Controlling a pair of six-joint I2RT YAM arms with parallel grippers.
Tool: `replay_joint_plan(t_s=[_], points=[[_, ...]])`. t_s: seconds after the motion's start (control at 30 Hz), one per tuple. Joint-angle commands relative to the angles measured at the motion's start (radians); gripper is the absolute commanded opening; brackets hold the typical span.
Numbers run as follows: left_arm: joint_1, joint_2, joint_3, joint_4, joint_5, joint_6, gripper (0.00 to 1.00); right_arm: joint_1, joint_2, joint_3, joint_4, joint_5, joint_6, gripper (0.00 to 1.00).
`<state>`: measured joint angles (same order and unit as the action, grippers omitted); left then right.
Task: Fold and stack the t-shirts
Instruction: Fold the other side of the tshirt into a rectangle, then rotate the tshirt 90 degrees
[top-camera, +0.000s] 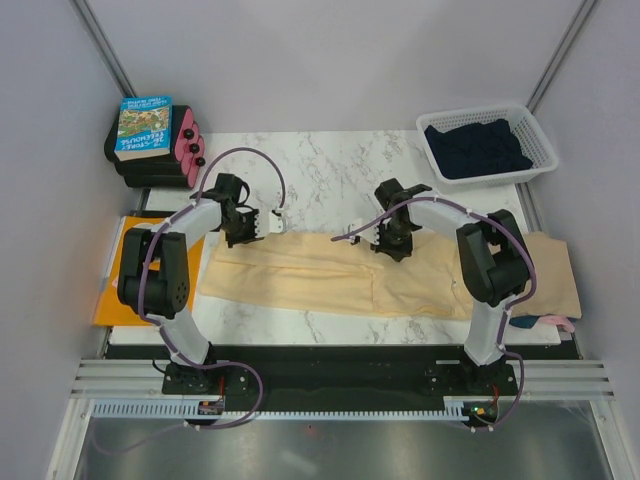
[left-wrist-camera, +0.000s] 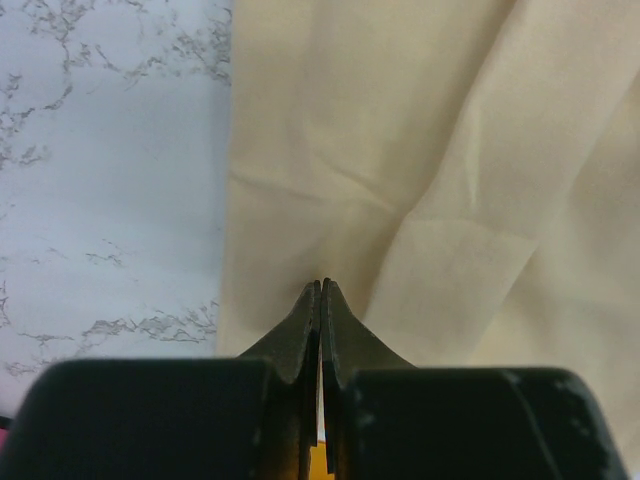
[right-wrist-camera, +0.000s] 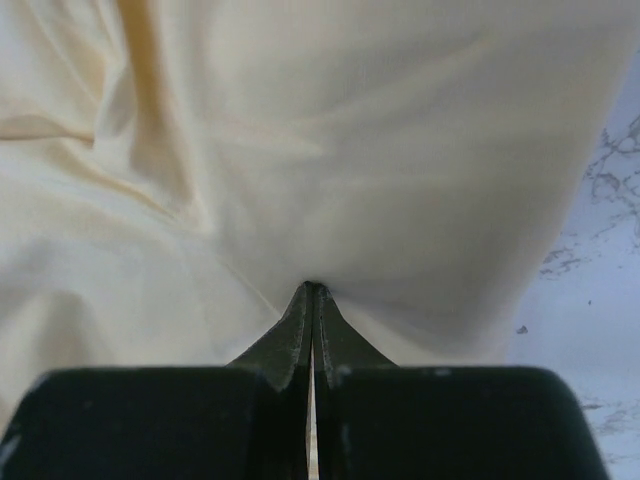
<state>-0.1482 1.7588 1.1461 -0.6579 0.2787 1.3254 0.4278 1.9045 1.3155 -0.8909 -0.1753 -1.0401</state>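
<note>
Pale yellow t-shirt (top-camera: 330, 280): wrist views show me left gripper (left-wrist-camera: 320, 285) and right gripper (right-wrist-camera: 312, 288) pinching it. Only overhead shows far-right-corner basket (top-camera: 541, 145) holding navy t-shirt (top-camera: 475, 148).

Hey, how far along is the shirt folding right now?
Looks done: the tan shirt lies flat at far right, a pink shirt showing at its near edge. In hand: left hand and right hand both pinch the pale yellow shirt, spread across the table. Left: finishing it, plus the navy shirt heaped in the basket.
</note>
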Motion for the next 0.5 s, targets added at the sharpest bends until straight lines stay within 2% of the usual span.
replay_joint_plan(t_s=[0.0, 0.27, 0.47], points=[[-0.001, 0.001, -0.002, -0.012, -0.009, -0.002, 0.02, -0.018, 0.054, 0.037, 0.073, 0.002, 0.035, 0.0], [-0.001, -0.002, 0.006, -0.038, -0.021, 0.017, 0.02, -0.032, 0.094, 0.05, 0.109, -0.001, 0.049, 0.0], [0.001, -0.044, 0.012, -0.147, -0.009, 0.037, 0.02, -0.041, 0.119, 0.05, 0.125, 0.003, 0.057, 0.0]])
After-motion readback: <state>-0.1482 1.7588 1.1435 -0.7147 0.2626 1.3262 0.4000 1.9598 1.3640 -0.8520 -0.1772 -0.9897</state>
